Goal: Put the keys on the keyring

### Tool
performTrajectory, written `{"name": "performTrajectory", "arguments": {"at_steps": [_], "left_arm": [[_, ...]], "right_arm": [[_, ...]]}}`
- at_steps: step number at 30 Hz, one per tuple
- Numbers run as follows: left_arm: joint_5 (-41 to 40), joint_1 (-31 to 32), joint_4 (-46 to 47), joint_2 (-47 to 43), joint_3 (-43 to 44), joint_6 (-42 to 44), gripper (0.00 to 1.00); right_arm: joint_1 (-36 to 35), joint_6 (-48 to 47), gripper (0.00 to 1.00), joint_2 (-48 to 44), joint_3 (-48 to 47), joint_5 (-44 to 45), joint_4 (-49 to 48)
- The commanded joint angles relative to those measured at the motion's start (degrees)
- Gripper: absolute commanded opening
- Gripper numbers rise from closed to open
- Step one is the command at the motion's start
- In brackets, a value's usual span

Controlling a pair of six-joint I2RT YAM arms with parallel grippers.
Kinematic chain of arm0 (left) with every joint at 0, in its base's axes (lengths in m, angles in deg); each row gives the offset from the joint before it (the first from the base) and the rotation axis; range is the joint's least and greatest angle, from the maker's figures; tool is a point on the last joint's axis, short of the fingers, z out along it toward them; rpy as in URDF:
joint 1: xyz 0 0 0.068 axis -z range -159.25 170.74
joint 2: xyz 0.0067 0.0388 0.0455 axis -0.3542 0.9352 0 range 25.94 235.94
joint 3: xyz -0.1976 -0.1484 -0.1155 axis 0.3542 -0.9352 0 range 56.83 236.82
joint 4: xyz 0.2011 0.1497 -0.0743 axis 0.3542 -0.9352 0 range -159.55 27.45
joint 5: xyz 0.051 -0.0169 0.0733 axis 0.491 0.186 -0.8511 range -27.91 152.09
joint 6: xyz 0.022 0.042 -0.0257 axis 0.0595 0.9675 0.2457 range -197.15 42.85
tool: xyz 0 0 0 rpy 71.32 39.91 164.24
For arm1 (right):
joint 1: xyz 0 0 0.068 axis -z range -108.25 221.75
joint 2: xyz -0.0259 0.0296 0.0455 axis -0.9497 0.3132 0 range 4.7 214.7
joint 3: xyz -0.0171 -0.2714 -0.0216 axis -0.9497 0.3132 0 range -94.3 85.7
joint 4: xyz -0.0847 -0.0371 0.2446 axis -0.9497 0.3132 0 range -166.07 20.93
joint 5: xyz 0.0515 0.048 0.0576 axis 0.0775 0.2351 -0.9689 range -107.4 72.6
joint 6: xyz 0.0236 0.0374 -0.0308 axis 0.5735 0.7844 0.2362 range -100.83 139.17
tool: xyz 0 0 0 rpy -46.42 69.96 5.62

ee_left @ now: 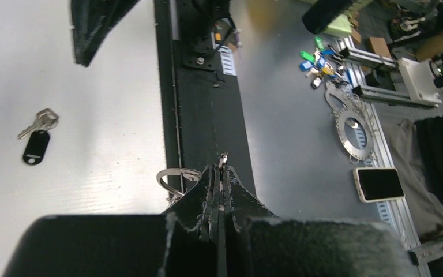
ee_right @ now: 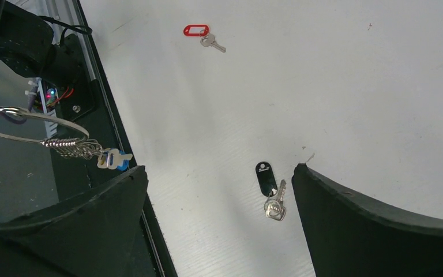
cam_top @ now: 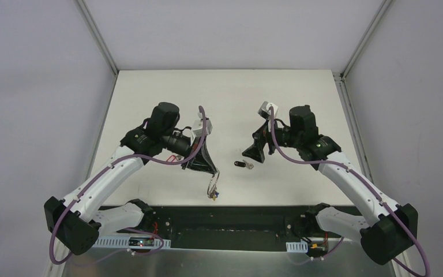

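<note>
The white table (cam_top: pixel 150 115) bears the black-tagged key (ee_right: pixel 269 187), lying under the right gripper (ee_right: pixel 219 173) between its spread fingers. The red-tagged key (ee_right: pixel 203 33) lies well apart from that gripper. The left gripper (ee_left: pixel 220 173) pinches the keyring (ee_right: pixel 72 147).

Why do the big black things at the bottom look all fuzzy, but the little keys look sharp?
Left wrist view: the left gripper is very near the lens, so it blurs, while the black-tag key looks crisp. Right wrist view: same for the right gripper; the red-tag key is sharp. Top view: nothing is that close, so all looks clear.
</note>
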Motion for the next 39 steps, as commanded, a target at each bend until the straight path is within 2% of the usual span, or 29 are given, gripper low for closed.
{"name": "performTrajectory", "arguments": {"at_steps": [1,11,23,25,29,34,39], "left_arm": [[8.71,-0.21,-9.42,-1.26,2.95,12.8,0.0],[14.57,-0.21,-30.76,-3.41,5.46,37.28,0.0],[14.66,-0.65,-34.52,-5.41,5.65,40.03,0.0],[12.62,-0.65,-31.98,-5.27,5.92,35.58,0.0],[3.4,-0.77,-14.89,-5.08,4.79,12.66,0.0],[-3.82,-1.27,-8.07,-4.54,3.98,4.9,0.0],[-10.03,-2.4,-5.21,-4.47,3.27,0.61,0.0]], "right_arm": [[0.24,2.12,1.0,-0.9,0.66,-1.81,-2.85],[0.23,1.85,1.0,-2.15,3.46,-2.64,-5.21],[0.38,1.02,1.0,-2.03,4.16,-2.63,-4.46],[0.37,-0.35,1.0,-2.08,4.07,-2.33,-3.47],[0.4,-4.44,1.0,-1.72,3.96,-0.23,-0.83],[-0.84,-7.59,1.0,1.59,3.72,6.66,1.81],[-6.23,-9.71,1.0,11.58,1.44,16.93,5.4]]}}
